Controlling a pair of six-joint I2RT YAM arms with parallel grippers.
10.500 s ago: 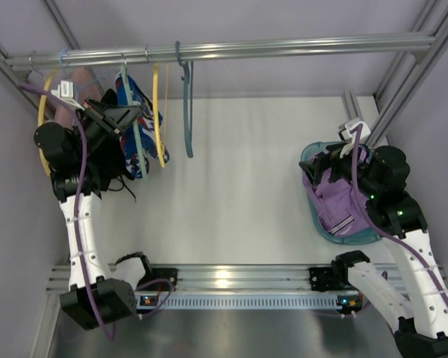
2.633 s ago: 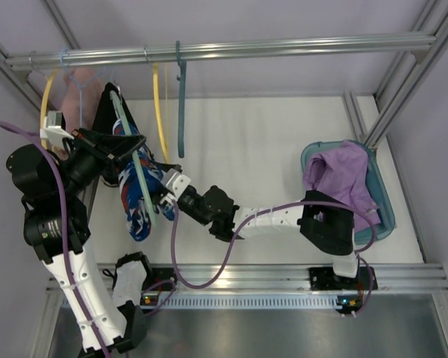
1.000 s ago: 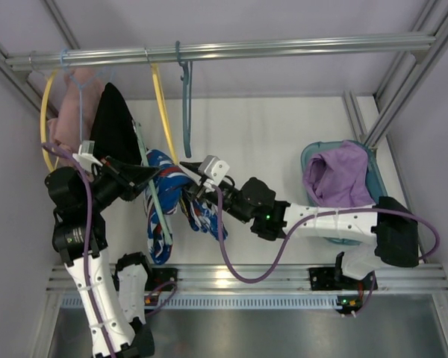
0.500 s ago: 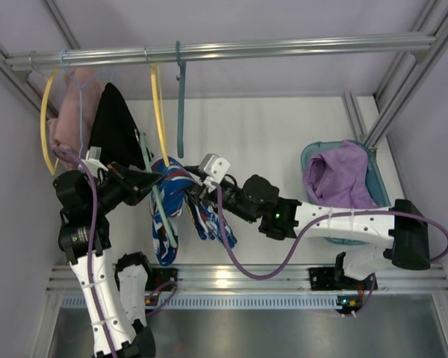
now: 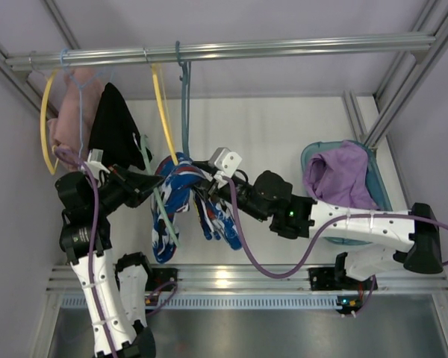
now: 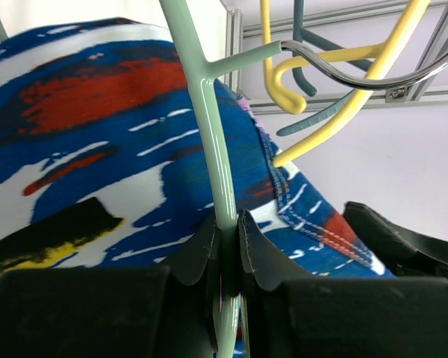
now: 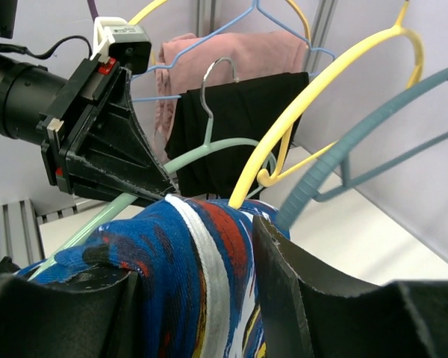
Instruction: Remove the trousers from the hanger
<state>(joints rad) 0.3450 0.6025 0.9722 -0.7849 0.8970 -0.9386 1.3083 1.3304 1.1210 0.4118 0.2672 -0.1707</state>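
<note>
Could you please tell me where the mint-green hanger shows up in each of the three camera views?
Top external: the hanger slants down left of centre, across the trousers.
Left wrist: the hanger runs up the middle, rising out of the left gripper.
Right wrist: the hanger arcs across mid-frame, above the trousers.
Shared landmark: the blue-patterned trousers, draped on it in all three views.
</note>
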